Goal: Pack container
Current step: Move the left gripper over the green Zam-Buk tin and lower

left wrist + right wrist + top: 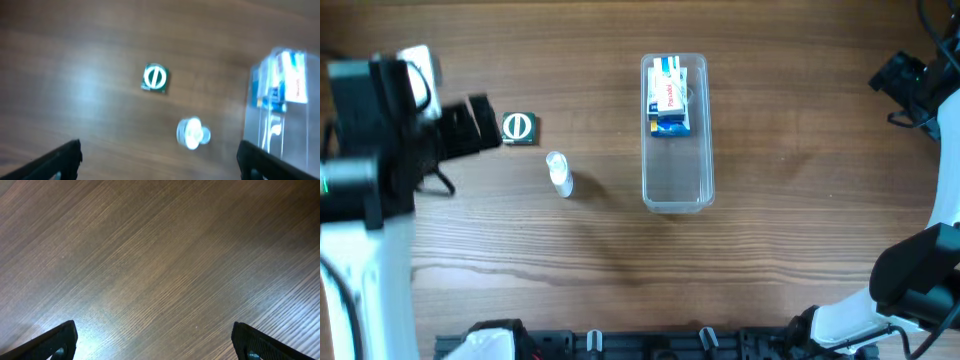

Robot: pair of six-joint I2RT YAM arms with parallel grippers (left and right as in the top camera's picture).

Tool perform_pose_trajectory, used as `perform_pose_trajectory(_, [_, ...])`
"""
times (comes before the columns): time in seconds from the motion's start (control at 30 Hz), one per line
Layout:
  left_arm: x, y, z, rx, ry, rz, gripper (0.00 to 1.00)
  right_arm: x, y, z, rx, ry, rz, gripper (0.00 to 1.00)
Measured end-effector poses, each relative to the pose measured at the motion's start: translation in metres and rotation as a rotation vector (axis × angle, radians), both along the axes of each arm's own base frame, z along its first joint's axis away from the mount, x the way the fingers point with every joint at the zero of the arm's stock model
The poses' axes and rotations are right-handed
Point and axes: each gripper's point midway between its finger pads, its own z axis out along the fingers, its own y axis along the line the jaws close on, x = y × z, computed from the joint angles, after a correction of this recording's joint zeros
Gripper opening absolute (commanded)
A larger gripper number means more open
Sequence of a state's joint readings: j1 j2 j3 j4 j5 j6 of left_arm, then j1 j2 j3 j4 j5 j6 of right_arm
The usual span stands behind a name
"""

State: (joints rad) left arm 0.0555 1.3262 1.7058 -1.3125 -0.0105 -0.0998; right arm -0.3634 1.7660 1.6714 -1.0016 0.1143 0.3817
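Brown wood, with small spots of blue, green and white.

The table point(790, 250) under me is warm brown, with fine darker grain running in streaks, and paler where the light glares on it. The tub point(677, 175) is clear and colourless, so the brown shows through its walls. The packet point(669, 100) in it is white and blue with red lettering. The small box point(518, 128) is dark green and carries a white ring with a white bar across it. The little bottle point(559, 175) is white and slightly translucent. My left pincer point(159, 146) and my right pincer point(154, 325) are matte black. My arms point(365, 270) are white with black joints.
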Motion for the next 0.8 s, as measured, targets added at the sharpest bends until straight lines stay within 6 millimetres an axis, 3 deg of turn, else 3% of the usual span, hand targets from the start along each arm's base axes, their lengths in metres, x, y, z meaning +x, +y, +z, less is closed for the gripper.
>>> perform_pose_trajectory(0.07, [0.022, 0.001, -0.014, -0.003, 0.078, -0.001, 1.00, 0.000, 0.000, 0.000, -0.001, -0.001, 0.000, 1.00])
perform_pose_trajectory(0.2, [0.061, 0.003, -0.066, -0.011, 0.209, -0.002, 1.00, 0.000, 0.000, 0.000, 0.000, 0.000, 0.000, 1.00])
perform_pose_trajectory(0.33, [0.092, 0.005, -0.092, -0.012, 0.220, -0.002, 1.00, 0.000, 0.000, 0.000, 0.000, 0.000, 0.000, 1.00])
perform_pose_trajectory(0.57, [0.107, -0.003, -0.134, -0.015, 0.314, -0.113, 1.00, 0.000, 0.000, 0.000, 0.000, 0.000, 0.000, 1.00])
perform_pose_trajectory(0.8, [0.114, -0.006, -0.207, -0.002, 0.489, -0.250, 1.00, 0.000, 0.000, 0.000, 0.000, 0.000, 0.000, 1.00])
